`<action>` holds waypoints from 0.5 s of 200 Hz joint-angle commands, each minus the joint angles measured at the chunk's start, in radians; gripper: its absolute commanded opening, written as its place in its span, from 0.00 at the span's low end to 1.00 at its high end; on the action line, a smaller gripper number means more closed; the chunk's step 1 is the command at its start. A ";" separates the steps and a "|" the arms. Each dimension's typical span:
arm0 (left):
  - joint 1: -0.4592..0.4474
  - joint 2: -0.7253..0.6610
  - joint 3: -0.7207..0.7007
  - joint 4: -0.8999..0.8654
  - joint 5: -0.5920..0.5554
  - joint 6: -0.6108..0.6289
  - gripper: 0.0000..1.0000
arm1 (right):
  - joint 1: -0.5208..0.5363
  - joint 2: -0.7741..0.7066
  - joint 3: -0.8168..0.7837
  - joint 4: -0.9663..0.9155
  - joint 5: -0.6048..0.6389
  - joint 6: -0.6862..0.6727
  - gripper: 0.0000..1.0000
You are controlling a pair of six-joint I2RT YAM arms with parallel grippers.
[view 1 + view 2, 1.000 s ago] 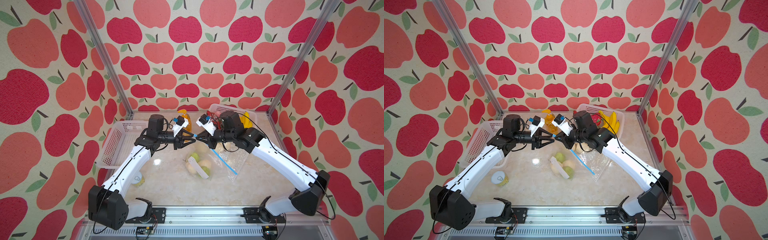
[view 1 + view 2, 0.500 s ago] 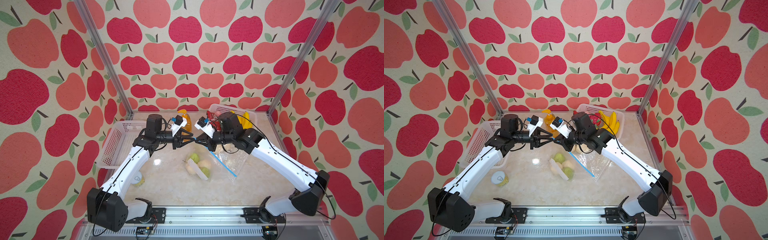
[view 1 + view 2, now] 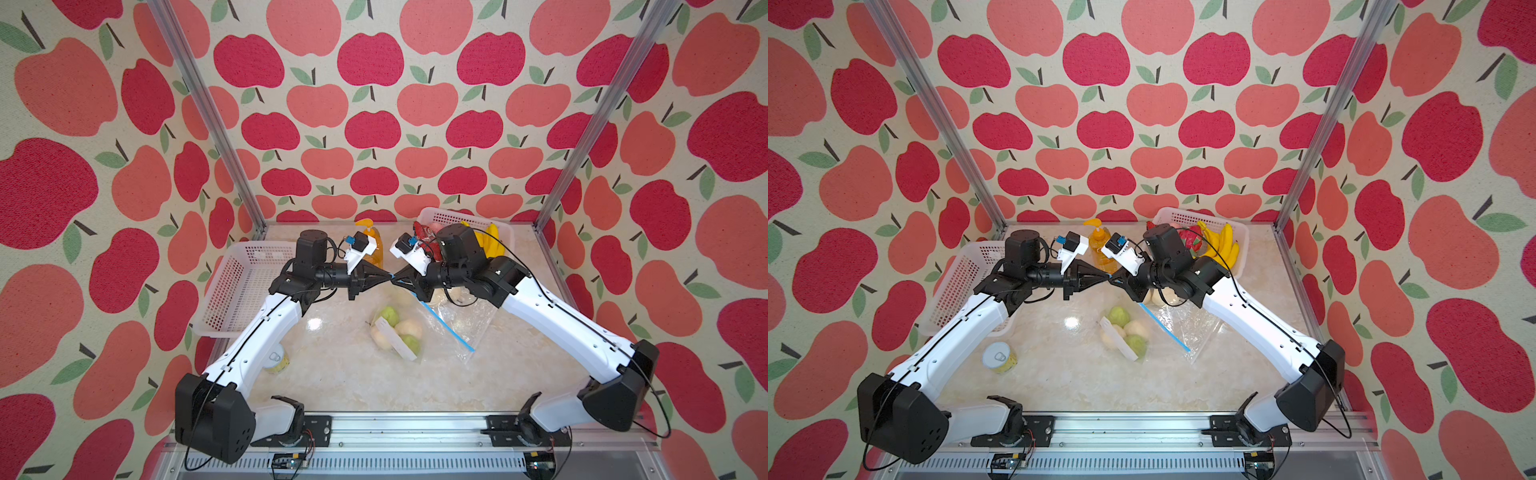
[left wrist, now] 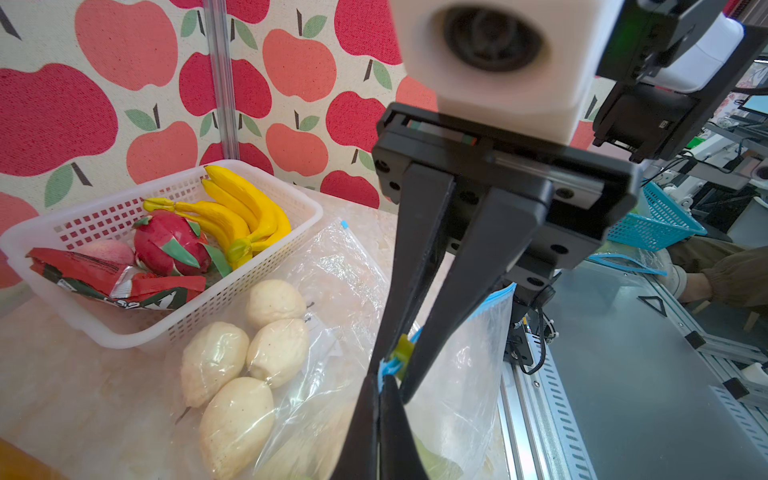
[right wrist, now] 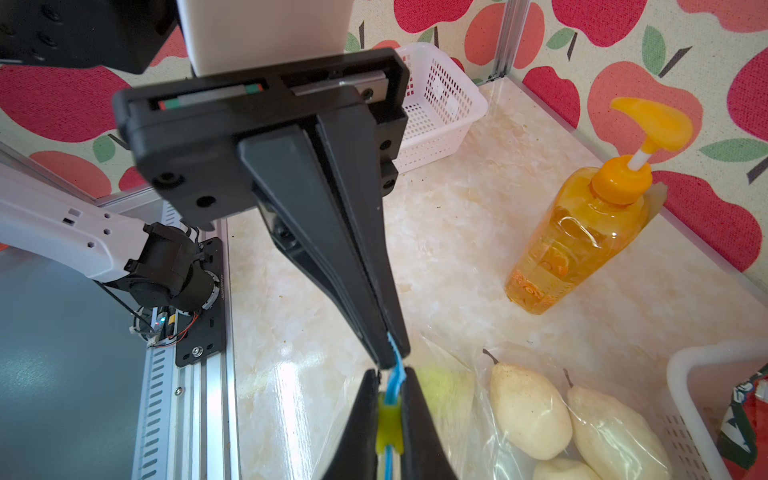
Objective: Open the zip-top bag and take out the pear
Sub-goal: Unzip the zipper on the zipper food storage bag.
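The zip-top bag (image 3: 459,326) lay crumpled on the worktop (image 3: 332,378) right of centre in both top views, pale pears (image 4: 214,361) inside it, its blue zip strip (image 5: 392,386) raised. The right pincer (image 3: 398,279) was pinched tight on the yellow slider (image 5: 388,424). The left pincer (image 3: 386,277), tip to tip with it, was clamped on the blue zip strip just beside. A white basket (image 3: 510,239) of bananas (image 3: 490,245) stood above them in frame.

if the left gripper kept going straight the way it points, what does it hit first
Most likely the black right gripper: it faces the left gripper tip to tip, almost touching. The left is shut on the blue zip strip of the clear plastic bag, the right on its yellow slider.
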 commanded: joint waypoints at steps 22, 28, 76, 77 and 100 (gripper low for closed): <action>0.136 -0.037 -0.071 0.226 -0.321 -0.285 0.00 | -0.049 -0.111 -0.124 -0.067 -0.009 0.009 0.00; 0.148 -0.043 -0.075 0.234 -0.338 -0.300 0.00 | -0.068 -0.134 -0.142 -0.071 -0.008 0.010 0.00; 0.207 -0.124 -0.129 0.244 -0.466 -0.308 0.00 | -0.252 -0.336 -0.287 -0.113 -0.022 0.021 0.00; 0.208 -0.125 -0.128 0.243 -0.465 -0.307 0.00 | -0.256 -0.340 -0.287 -0.112 -0.023 0.022 0.00; 0.203 -0.145 -0.118 0.226 -0.421 -0.283 0.00 | -0.317 -0.380 -0.294 -0.097 -0.044 0.032 0.00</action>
